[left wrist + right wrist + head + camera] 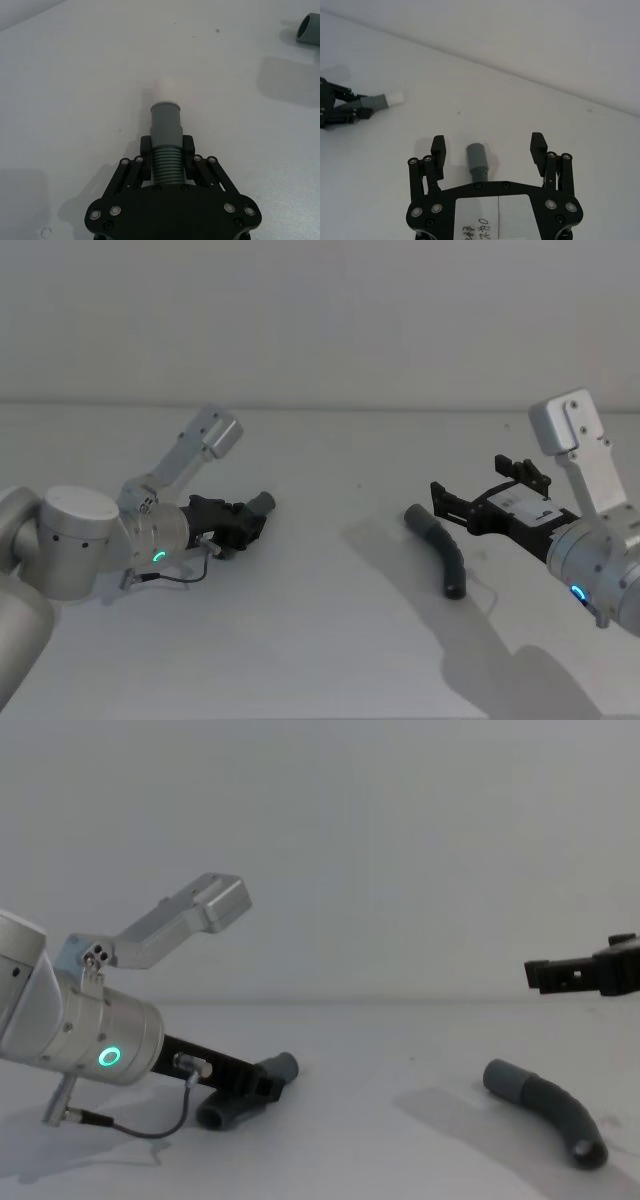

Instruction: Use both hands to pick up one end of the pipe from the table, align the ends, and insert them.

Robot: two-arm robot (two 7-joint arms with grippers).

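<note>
1. While your left gripper (166, 150) holds its fingers closed on the first pipe piece (166, 167), clamping the ribbed part just behind the grey cuff (166, 122), the white tip (169, 90) juts forward past the fingers.
2. This piece sits low at the left of the table (320, 640). Whether its rear end is clear of the surface cannot be told.
3. Your right gripper (470, 478) has its jaws spread wide and holds nothing. It hovers over the right side of the table.
4. The second pipe piece (445, 555) lies flat on the table, untouched. Its socket cuff (418, 515) is the far end and faces the left gripper's side. The curved ribbed body runs back toward you.
5. Key relation: in the right wrist view the socket cuff lies between the two open fingers, closer to one of them. The long axis runs from the cuff back under the palm, so the fingers would close across it.
6. Height: the chest view shows the right gripper well above this piece, not around it.
7. Nearer arm: the right. The left gripper is well apart from this piece.
8. Judgement: the pick-up of the second piece is not yet done. You will likely need to centre the jaws, lower them, and close on the ribs behind the cuff.
9. Risk, as a judgement: an off-centre finger may push the round hose and roll it aside.
</note>
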